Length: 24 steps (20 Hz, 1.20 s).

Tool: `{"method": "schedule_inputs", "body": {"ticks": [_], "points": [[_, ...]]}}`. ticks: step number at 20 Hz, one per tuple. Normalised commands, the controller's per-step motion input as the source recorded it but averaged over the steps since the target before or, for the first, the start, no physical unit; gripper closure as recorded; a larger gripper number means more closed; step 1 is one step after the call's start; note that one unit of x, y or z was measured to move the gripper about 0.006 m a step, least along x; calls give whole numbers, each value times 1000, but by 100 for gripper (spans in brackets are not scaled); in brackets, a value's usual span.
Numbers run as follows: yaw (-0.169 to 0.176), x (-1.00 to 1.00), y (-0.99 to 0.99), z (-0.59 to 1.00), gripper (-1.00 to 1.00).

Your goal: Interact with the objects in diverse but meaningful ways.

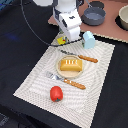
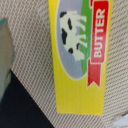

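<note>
My gripper (image 1: 66,40) hangs low over the yellow butter packet (image 1: 61,41) at the far edge of the placemat. Its fingers do not show clearly in either view. The wrist view is filled by the butter packet (image 2: 80,55), lying flat, with a cow picture and a red "BUTTER" banner. The pale blue-white carton (image 1: 88,39) stands just to the exterior view's right of the gripper. An orange-yellow bread loaf (image 1: 70,64) lies on the round tan plate (image 1: 61,71). The red tomato (image 1: 56,93) sits near the mat's front. A dark grey frying pan (image 1: 94,15) rests at the back.
A knife (image 1: 81,56) lies behind the plate and a fork (image 1: 67,80) in front of it, both on the striped placemat (image 1: 35,82). A pale bowl (image 1: 123,17) stands at the back right on a brown board (image 1: 112,27). Dark tabletop (image 1: 15,45) surrounds the mat.
</note>
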Motion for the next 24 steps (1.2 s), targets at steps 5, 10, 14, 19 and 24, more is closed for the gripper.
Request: {"method": "schedule_inputs", "body": {"ticks": [5, 10, 14, 19, 24], "points": [[-84, 663, 340, 968, -100], [-22, 872, 261, 540, -100], [0, 937, 150, 420, -100], [-9, 951, 59, 431, -100], [-46, 914, 0, 474, -100]]}}
